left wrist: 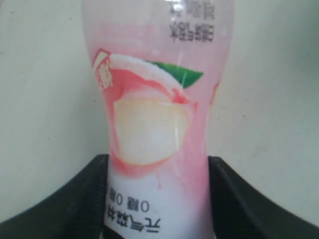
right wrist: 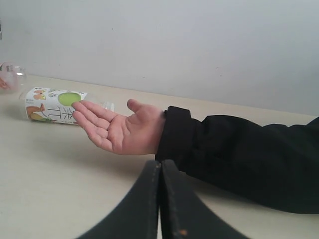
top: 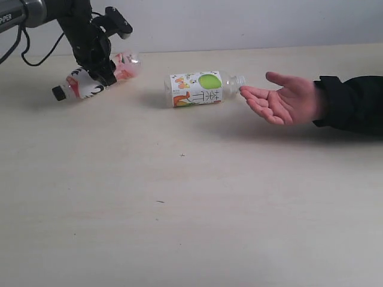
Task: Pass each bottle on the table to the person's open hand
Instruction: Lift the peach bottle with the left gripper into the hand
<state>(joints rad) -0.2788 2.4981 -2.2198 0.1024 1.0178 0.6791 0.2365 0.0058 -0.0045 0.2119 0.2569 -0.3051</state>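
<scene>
My left gripper (top: 103, 70) held the pink bottle (top: 81, 87) at mid-body, one finger pressed against each side. This was at about ten o'clock on the table (top: 191, 215), with the black cap tilted down toward eight. My right gripper (right wrist: 160, 199) was fully closed with nothing in it. The green-spotted bottle (top: 197, 88) lay on its side near twelve. Its cap pointed toward three, just beside the fingertips of the person's open hand (top: 288, 99), which was palm up.

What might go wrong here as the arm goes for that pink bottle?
The left gripper straddles the pink bottle on its smooth round body, so it may slip or swing when lifted. The green bottle lies right between it and the open hand, so the carried bottle may knock it.
</scene>
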